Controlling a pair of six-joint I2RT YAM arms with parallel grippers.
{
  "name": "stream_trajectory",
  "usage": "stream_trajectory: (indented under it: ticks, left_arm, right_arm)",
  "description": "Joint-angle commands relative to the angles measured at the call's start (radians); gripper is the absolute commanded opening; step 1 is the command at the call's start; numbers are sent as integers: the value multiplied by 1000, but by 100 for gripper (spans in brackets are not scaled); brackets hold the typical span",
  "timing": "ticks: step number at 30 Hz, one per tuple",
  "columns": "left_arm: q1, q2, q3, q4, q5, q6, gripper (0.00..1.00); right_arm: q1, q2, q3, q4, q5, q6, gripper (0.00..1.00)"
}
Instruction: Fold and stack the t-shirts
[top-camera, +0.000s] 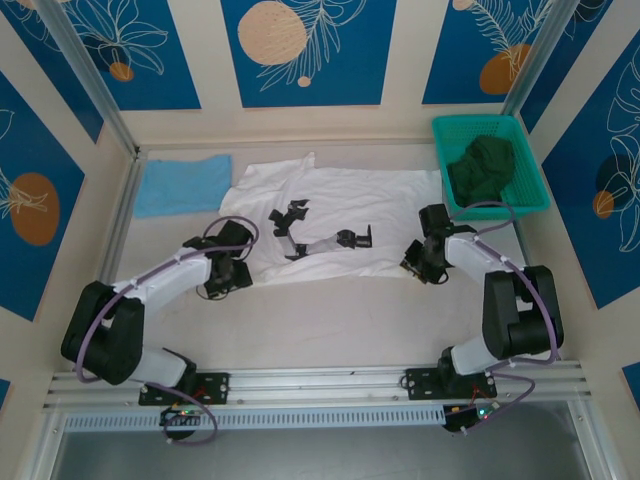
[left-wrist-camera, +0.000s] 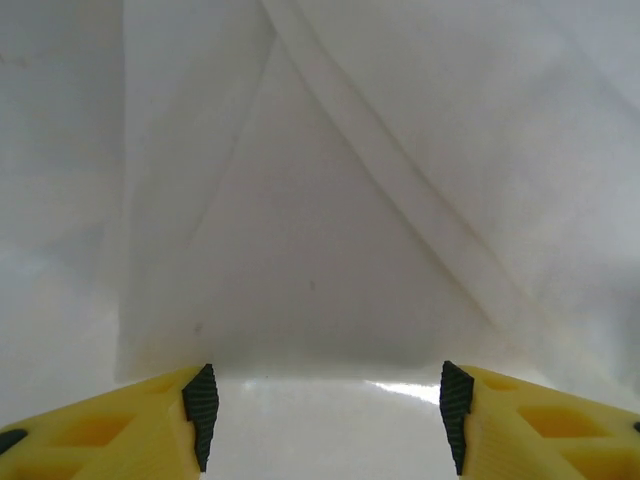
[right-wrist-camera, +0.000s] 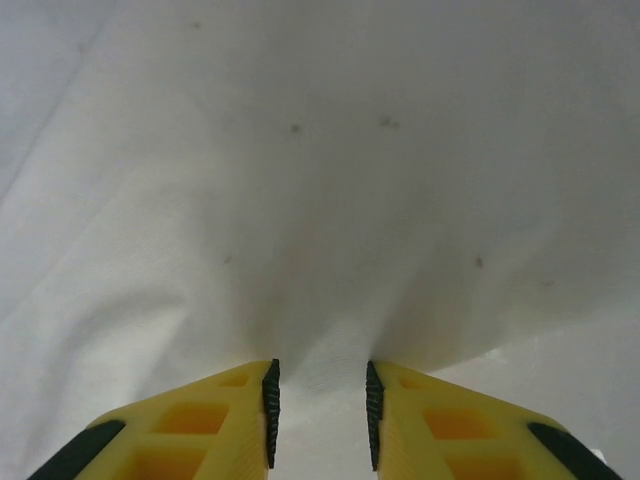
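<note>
We see a bare strip of pale tabletop (top-camera: 330, 320) lying open between the arm bases and the near hem of the large white t-shirt with black prints (top-camera: 340, 200), which covers the table's middle. At the far edge a folded light-blue t-shirt (top-camera: 182, 184) fills the left corner and a teal plastic basket (top-camera: 475, 122) holding dark green cloth (top-camera: 482, 165) blocks the right, with blue patterned walls (top-camera: 40, 200) closing both sides. The left arm (top-camera: 165, 280) and right arm (top-camera: 480, 265) reach in over the shirt's near corners; the space between them is free.
</note>
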Motion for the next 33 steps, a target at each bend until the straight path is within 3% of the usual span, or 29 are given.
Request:
stream_trajectory:
  ticks: [1,5,12,14,20,33]
  left_arm:
    - [35,71,20,58,-9,-17,63]
    - [70,153,36,90,-12,-8,59]
    - [128,211,44,101,-52,11,17]
    - [135,198,45,83,-72,19,10]
    - [137,124,21,29,-87,36,10]
    - [107,-116,-171,-21,-1,-14,12]
  right_arm:
    - [-13,16,30,-20,45,56,33]
    - [-33,7,4,-23,68,97,41]
    - [-129,-1,-37,-15,10,93,46]
    - [-155,0,-43,-21,-7,85,46]
    - [-209,-44,-109,-9,-69,83,47]
    - [-312,-242,-249,-57,-137,91,48]
